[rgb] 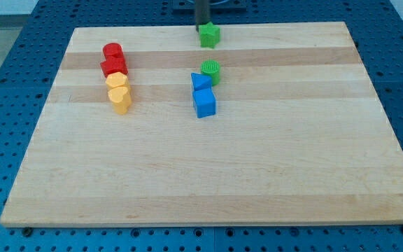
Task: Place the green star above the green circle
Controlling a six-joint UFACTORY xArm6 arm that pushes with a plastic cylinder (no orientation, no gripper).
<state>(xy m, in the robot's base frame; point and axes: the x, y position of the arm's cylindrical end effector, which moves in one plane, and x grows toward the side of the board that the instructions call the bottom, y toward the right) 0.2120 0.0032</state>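
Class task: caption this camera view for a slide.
My tip touches the green star, which sits above the green circle.

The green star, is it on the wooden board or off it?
On. The green star sits on the wooden board near its top edge, my tip just above it.
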